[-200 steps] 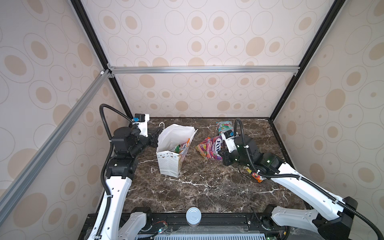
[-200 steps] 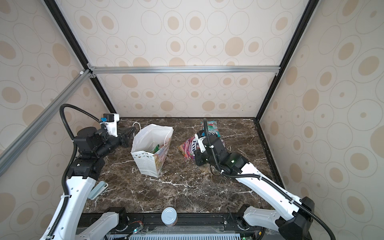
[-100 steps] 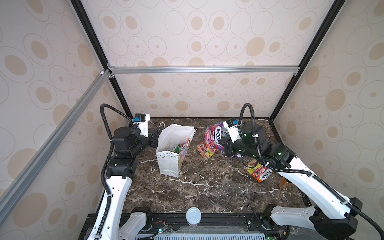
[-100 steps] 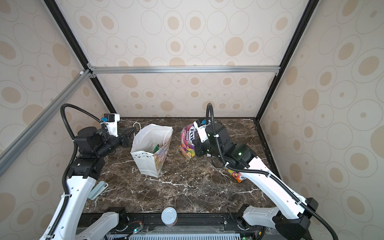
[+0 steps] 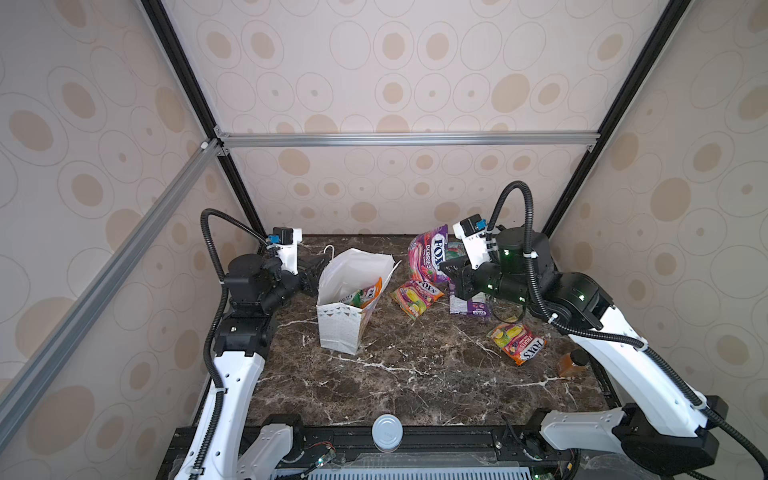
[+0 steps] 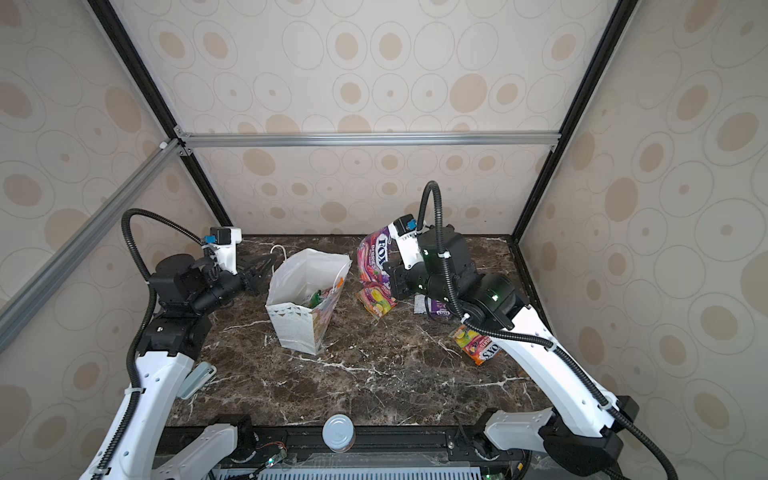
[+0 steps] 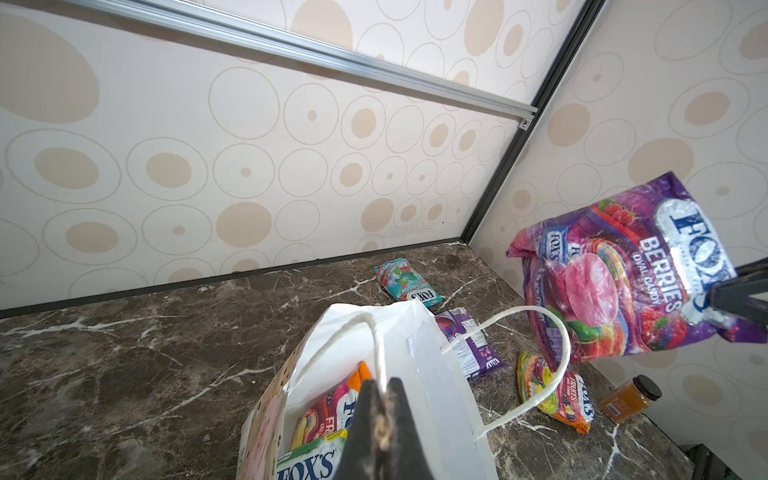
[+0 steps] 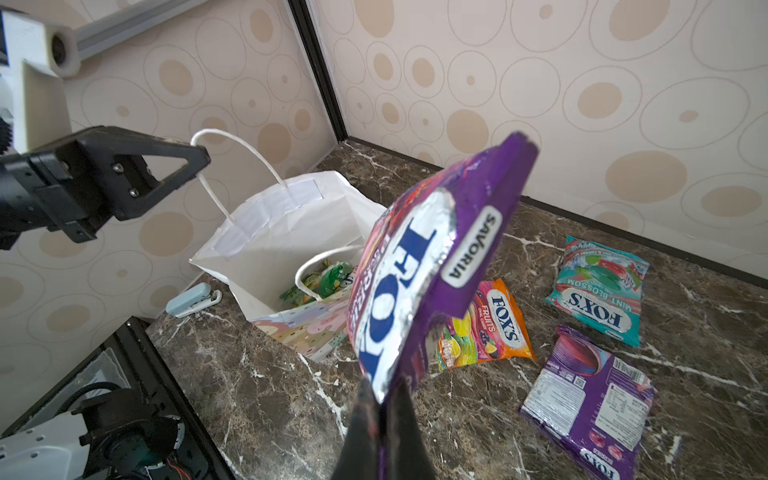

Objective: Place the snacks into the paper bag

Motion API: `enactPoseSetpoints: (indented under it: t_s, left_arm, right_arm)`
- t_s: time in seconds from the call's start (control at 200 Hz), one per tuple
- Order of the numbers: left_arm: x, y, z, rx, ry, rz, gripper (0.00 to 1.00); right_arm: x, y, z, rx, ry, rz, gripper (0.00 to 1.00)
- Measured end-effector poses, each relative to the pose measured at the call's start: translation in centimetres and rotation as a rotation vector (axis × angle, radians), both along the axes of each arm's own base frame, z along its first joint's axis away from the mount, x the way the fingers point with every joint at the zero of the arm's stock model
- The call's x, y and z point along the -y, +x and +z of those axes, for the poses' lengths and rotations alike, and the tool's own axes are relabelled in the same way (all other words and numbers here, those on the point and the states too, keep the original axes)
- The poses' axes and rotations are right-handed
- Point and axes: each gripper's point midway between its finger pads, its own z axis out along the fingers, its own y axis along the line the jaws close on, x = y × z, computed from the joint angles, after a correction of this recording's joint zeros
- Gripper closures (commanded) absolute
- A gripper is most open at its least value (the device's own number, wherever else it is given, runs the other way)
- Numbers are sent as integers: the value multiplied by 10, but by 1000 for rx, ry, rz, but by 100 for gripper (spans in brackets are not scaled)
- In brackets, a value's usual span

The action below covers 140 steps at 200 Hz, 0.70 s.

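The white paper bag stands open left of centre, with several snacks inside. My left gripper is shut on the bag's cord handle at its far rim. My right gripper is shut on the edge of a purple berries packet, held upright in the air just right of the bag. On the marble lie an orange fruits packet, a purple packet, a teal mint packet and another orange packet.
A small amber jar stands by the right wall. A white round cap sits at the front edge. A pale blue stapler-like object lies near the left arm's base. Patterned walls close in on three sides.
My right gripper has lifted the purple berries packet off the table, carrying it almost straight up. The left arm and the bag have stayed still.
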Motion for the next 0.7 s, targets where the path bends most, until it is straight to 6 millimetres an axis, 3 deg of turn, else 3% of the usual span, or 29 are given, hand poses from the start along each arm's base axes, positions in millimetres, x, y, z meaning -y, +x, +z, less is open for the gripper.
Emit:
enactPoseSetpoints:
  t_s: [0.41, 0.7]
  left_arm:
    - [7, -4, 4, 12, -36, -48, 100]
    - [9, -5, 6, 16, -39, -58, 100]
  right_arm:
    - [-33, 15, 55, 34, 64, 65, 100]
    - [-53, 14, 66, 44, 48, 105, 100]
